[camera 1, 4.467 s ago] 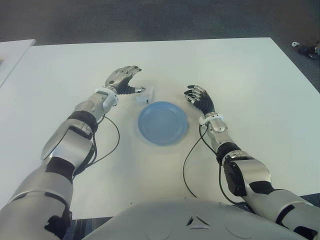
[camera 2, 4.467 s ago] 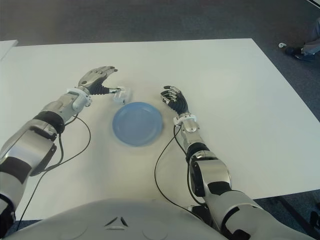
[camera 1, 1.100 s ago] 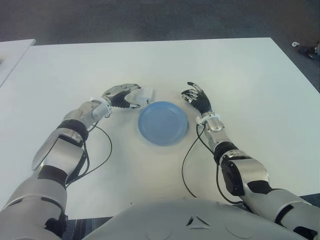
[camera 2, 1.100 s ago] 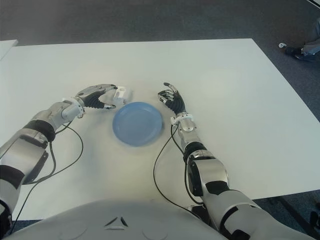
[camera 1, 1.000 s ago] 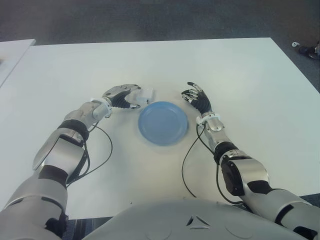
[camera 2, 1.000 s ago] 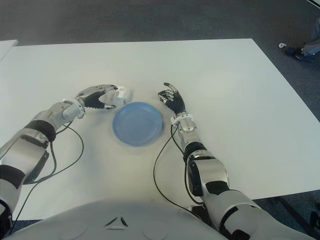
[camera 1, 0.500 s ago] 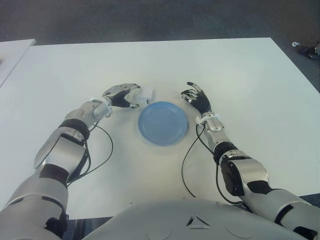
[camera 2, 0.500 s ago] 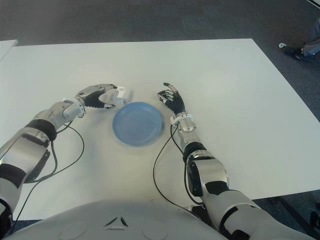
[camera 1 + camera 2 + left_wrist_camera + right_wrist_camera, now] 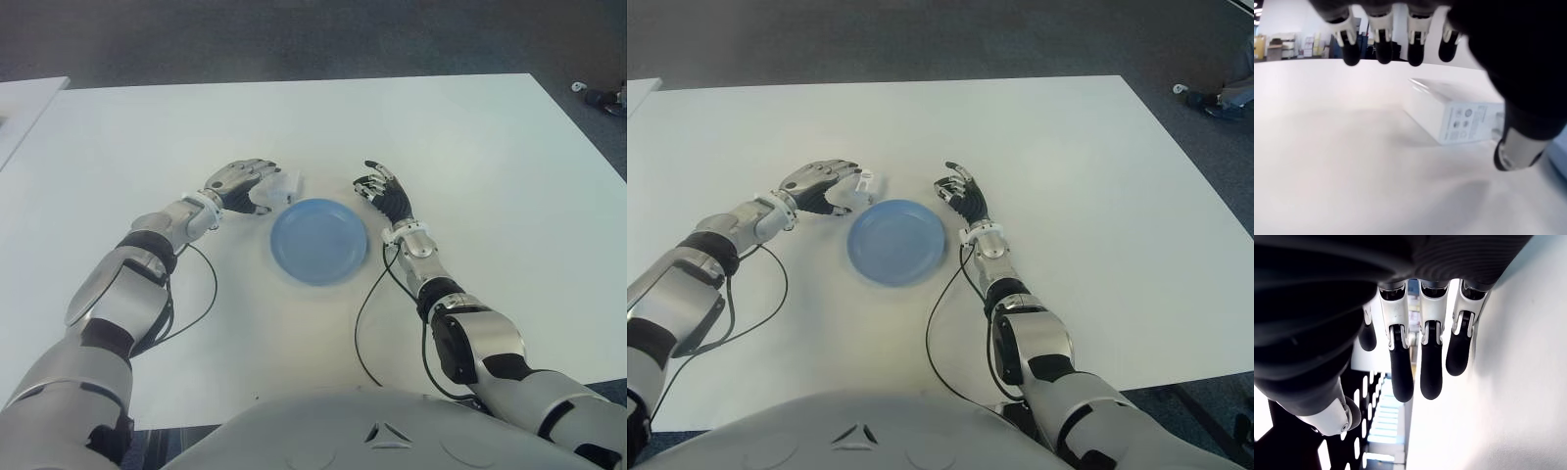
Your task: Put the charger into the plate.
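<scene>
Charger [image 9: 1459, 119]: one, a small white block lying flat on the white counter [image 9: 470, 147], just beyond the far-left rim of the plate and not in it. One blue plate [image 9: 319, 240] sits near the middle of the counter, and nothing lies in it. Two hands are in view.

Going left to right: the left hand [image 9: 238, 184] hovers over the counter just left of the charger, palm down. In the left wrist view its four fingers [image 9: 1382, 34] hang loosely above and behind the charger and the thumb comes down beside the charger's near end; the digits stand apart and nothing is clasped between them, though I cannot tell whether the thumb tip touches the block. The charger's long axis runs away from that camera, with its printed end face and a small prong or port end turned toward the thumb. In the eye views it shows only as a small white shape beside the fingertips.

Next comes the plate, then the right hand [image 9: 384, 192], idle just right of the plate's far-right rim, fingers relaxed and slightly curled, holding nothing.
</scene>
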Robot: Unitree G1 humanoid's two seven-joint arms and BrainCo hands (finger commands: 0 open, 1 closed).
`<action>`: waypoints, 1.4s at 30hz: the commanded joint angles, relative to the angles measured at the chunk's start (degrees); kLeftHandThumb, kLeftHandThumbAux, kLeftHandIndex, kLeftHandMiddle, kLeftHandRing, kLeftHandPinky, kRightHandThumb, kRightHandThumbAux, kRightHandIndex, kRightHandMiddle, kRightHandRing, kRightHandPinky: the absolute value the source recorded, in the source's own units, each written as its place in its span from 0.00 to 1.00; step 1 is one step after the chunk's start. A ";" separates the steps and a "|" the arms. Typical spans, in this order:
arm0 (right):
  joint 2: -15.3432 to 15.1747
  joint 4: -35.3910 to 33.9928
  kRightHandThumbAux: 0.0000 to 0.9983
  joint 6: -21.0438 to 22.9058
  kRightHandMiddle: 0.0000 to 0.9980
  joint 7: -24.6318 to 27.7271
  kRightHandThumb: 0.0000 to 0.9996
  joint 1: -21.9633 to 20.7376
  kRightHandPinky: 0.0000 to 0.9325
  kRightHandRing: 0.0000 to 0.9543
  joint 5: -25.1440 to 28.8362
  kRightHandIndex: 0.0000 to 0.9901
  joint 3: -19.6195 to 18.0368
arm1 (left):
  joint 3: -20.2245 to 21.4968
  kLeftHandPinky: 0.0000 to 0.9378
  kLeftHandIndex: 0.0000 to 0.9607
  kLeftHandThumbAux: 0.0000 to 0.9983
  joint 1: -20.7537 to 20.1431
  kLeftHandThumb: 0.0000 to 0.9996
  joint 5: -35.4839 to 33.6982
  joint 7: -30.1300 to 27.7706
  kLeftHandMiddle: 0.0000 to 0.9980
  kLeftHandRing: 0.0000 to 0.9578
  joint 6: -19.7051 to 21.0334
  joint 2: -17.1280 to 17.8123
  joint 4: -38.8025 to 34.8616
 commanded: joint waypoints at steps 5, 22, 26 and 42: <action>1.03 2.88 0.70 5.50 0.43 0.49 0.00 3.47 0.32 0.42 -0.40 0.15 0.47 | -4.25 0.04 0.03 0.69 -1.36 0.00 5.04 5.04 0.05 0.04 1.80 1.49 -0.08; 1.14 3.04 0.67 5.59 0.43 0.37 0.00 3.35 0.31 0.42 -0.37 0.16 0.41 | -9.50 0.02 0.04 0.74 -2.09 0.00 9.40 9.86 0.05 0.02 3.74 2.91 -0.11; 1.17 3.04 0.66 5.68 0.43 0.16 0.00 3.31 0.30 0.41 -0.53 0.16 0.54 | -9.57 0.03 0.04 0.75 -2.00 0.00 9.31 10.38 0.05 0.02 3.17 3.11 -0.15; 1.48 2.79 0.64 6.15 0.42 -0.25 0.00 3.29 0.30 0.40 -0.76 0.15 0.85 | -7.51 0.05 0.02 0.77 -1.54 0.00 5.85 6.00 0.04 0.02 -2.50 2.99 1.26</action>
